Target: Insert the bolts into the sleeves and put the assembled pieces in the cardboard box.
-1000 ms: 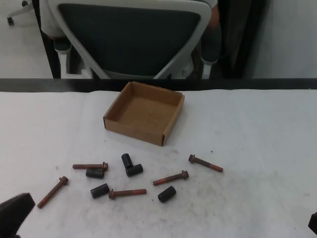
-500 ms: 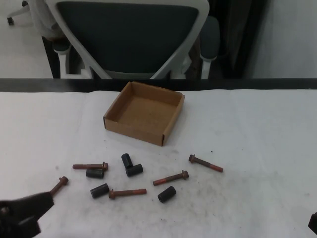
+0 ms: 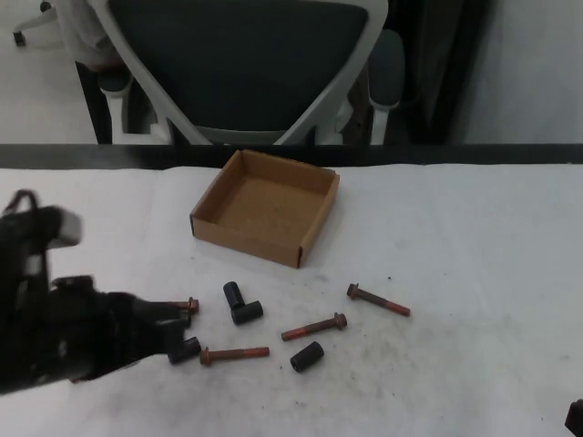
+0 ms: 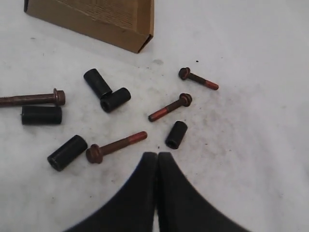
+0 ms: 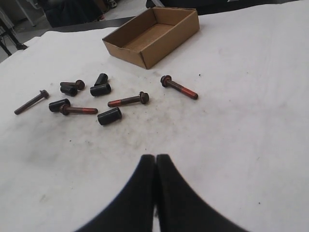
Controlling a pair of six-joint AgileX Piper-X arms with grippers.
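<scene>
The left arm [image 3: 82,337] is bulky matte black, with a pale grey block [image 3: 56,228] and looped black cable [image 3: 20,198]. Left gripper [image 4: 157,155] and right gripper [image 5: 155,157] have smooth black tapering jaws.

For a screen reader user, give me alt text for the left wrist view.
The left gripper, shut and empty, hangs over a white bench scattered with four bolts and five black sleeves, none assembled. A corner of the cardboard box lies beyond them.

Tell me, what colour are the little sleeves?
The sleeves are black. The left wrist view shows them best.
</scene>
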